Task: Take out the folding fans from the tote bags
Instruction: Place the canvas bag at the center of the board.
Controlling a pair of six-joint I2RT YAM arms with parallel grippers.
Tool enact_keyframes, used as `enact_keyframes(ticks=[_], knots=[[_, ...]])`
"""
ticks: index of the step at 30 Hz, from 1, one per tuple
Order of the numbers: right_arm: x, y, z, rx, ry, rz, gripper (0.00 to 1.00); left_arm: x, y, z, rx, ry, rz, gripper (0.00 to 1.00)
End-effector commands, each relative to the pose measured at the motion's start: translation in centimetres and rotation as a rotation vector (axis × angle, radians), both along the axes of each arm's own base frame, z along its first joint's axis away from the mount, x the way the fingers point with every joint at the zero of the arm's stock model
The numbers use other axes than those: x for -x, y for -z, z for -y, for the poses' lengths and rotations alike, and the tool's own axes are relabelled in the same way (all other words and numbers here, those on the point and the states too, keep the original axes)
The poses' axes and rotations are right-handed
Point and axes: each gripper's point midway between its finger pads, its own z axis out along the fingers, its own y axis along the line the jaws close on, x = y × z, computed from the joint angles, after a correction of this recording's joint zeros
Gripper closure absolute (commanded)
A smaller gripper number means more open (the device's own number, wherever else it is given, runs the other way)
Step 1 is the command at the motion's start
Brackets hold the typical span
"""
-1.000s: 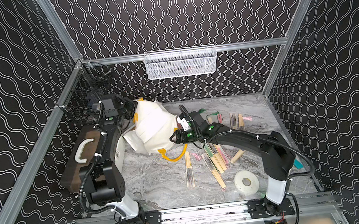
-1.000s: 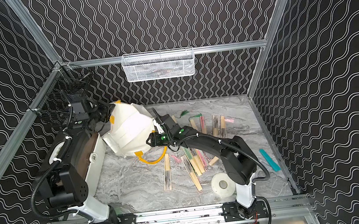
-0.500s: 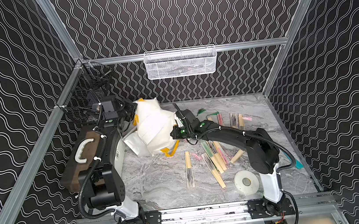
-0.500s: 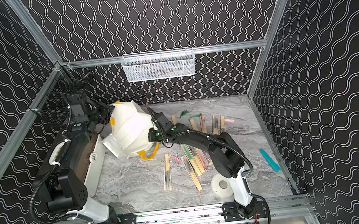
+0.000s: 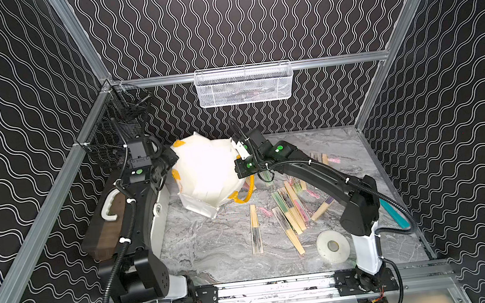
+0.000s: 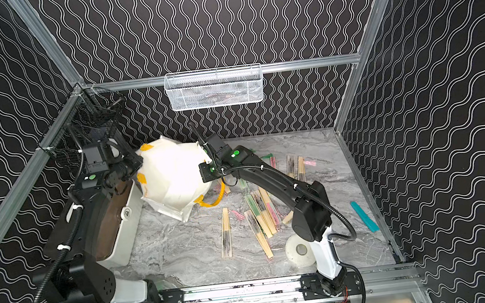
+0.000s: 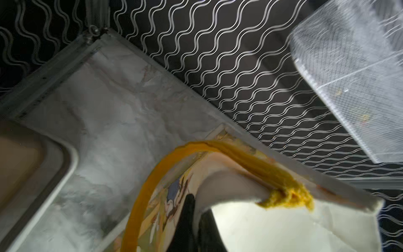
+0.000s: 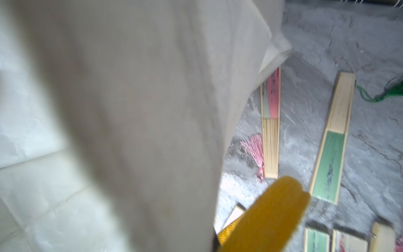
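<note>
A white tote bag [image 5: 206, 172] with yellow handles [image 5: 244, 194] hangs stretched between my two grippers at the back left of the table, in both top views. My left gripper [image 5: 173, 160] is shut on its left edge. In the left wrist view, black fingers [image 7: 188, 216] pinch the white cloth beside a yellow handle [image 7: 144, 192]. My right gripper [image 5: 237, 160] is shut at the bag's right edge, its jaws hidden behind cloth [image 8: 130, 109]. Several closed folding fans [image 5: 288, 209] lie on the table to the right, including a pink one [image 8: 270, 131] and a green one [image 8: 331, 148].
A brown-lidded box with a white handle [image 5: 109, 223] sits under my left arm. A white tape roll [image 5: 333, 246] and a teal bar [image 5: 394, 214] lie near my right arm's base. A white mesh basket [image 5: 244, 85] hangs on the back wall, and a black wire basket [image 5: 120, 125] hangs at the left corner.
My right gripper has shut and moved up and back with the bag's right edge. The bag now hangs higher and wider between the two grippers. The left gripper kept its hold.
</note>
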Motion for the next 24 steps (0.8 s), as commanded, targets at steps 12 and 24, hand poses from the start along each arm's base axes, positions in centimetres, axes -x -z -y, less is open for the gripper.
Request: enact_keyframes(ticks=[12,24], knots=[[-2.3,3.4,-0.7,-0.04,-0.121,-0.163,0.95,4.6,6.2,-2.6,-0.202,-0.04,-0.241,1.0],[-2.8,0.4,0.4,-0.021,-0.098,-0.069,0.33,2.8,5.2,-2.7,-0.164,-0.043,-0.176,0.42]])
